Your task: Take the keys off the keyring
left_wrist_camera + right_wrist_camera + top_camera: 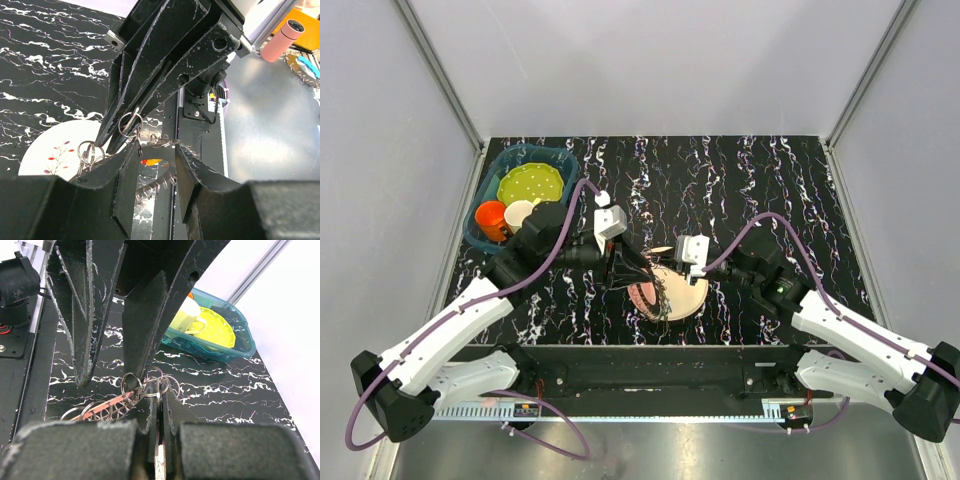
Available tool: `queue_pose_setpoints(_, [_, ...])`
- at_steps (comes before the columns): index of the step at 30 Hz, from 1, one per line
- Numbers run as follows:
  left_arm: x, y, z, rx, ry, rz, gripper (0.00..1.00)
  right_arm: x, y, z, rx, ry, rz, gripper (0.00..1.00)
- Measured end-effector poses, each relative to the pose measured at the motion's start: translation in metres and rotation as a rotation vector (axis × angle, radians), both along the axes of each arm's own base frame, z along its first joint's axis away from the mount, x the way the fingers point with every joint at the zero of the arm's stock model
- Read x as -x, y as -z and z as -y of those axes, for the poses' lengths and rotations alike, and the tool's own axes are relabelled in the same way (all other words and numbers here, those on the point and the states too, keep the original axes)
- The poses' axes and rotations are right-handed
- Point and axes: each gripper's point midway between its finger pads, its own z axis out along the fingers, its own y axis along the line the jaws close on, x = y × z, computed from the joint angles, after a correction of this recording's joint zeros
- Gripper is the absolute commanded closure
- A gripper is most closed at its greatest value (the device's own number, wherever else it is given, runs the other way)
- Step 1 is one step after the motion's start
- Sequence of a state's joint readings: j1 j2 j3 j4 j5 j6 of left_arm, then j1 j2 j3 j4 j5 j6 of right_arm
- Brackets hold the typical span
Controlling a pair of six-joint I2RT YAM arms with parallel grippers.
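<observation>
Over the near middle of the black marbled table (750, 180), just behind its front rail (650, 372), both grippers meet above the pink plate (45, 150). The left gripper (156, 155) is spread, with the spiky keyring (150, 186) running between its fingers. The right gripper (159, 407) is pressed together on a thin silvery key (160, 462) seen edge-on, with small split rings (132, 382) bunched at its tips. Open table lies beyond and to the right. A teal bin (240, 347) of dishes fills the far left corner. The rail's label is too small to read.
</observation>
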State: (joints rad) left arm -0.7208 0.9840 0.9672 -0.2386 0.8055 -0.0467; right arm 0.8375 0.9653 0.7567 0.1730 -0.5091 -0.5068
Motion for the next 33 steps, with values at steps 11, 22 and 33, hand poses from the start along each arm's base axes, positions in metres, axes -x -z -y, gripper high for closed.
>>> queue_pose_setpoints(11, [-0.004, -0.001, 0.004, 0.013, -0.010, -0.014, 0.73, -0.001, -0.001, 0.000, -0.007, 0.002, 0.006, 1.00])
queue_pose_setpoints(22, [-0.015, 0.006, 0.003, -0.016, -0.068, -0.016, 1.00, -0.002, 0.004, 0.001, 0.004, 0.011, -0.003, 1.00])
queue_pose_setpoints(33, [-0.019, 0.010, -0.004, -0.016, -0.114, 0.048, 1.00, -0.002, 0.009, 0.002, 0.010, 0.022, -0.047, 1.00])
